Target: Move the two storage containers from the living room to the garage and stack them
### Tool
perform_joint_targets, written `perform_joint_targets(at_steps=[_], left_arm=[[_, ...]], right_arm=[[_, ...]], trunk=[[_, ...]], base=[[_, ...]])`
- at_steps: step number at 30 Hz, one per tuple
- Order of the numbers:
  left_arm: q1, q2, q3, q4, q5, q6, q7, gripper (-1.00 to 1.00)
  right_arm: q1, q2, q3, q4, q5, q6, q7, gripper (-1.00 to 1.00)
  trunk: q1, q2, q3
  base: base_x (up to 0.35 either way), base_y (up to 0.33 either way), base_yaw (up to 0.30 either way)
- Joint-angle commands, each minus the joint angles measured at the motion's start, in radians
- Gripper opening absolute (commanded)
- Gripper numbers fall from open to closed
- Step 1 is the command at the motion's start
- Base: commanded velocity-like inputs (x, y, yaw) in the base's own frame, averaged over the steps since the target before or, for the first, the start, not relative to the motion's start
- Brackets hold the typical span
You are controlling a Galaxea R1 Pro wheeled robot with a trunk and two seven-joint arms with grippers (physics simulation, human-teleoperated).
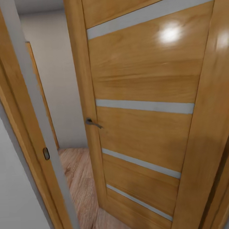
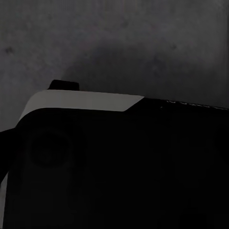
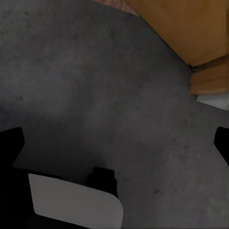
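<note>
Honey-wood door [image 1: 141, 102] ajar and cut off, right claw [image 3: 117, 138] spread wide over grey floor [image 3: 95, 81], left claw's state unreadable in darkness

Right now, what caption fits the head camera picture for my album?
A honey-wood door with pale stripes and a metal handle stands ajar, showing wood-plank floor beyond.

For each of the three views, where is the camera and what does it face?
Head view: on the head, facing a partly open wooden door with its handle.
Left wrist view: on the left arm, facing grey floor over dark robot body.
Right wrist view: facing grey floor; right end effector fingertips apart.
Head and right wrist views share the door.
</note>
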State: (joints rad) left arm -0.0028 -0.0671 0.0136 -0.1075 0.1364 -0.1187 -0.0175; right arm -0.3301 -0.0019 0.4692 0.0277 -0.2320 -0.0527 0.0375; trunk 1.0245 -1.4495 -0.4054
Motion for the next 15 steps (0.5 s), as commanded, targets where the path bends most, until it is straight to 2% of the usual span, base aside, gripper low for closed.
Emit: perform_joint_targets(at_steps=[1,6,15], left_arm=[[0.000,0.000,0.001,0.000,0.008,-0.002,-0.002,1.00],[0.000,0.000,0.001,0.000,0.008,-0.002,-0.001,1.00],[0.000,0.000,0.002,0.000,0.009,-0.003,-0.001,1.00]], right_arm=[[-0.001,0.000,0.008,0.003,-0.010,-0.006,0.004,1.00],[-0.001,0.000,0.008,0.003,-0.010,-0.006,0.003,1.00],[-0.001,-0.001,0.008,0.003,-0.010,-0.006,0.002,1.00]], trunk=[[0.000,0.000,-0.001],[0.000,0.000,-0.001],[0.000,0.000,-0.001]], base=[[0.295,0.000,0.000],[0.217,0.000,0.000],[0.028,0.000,0.000]])
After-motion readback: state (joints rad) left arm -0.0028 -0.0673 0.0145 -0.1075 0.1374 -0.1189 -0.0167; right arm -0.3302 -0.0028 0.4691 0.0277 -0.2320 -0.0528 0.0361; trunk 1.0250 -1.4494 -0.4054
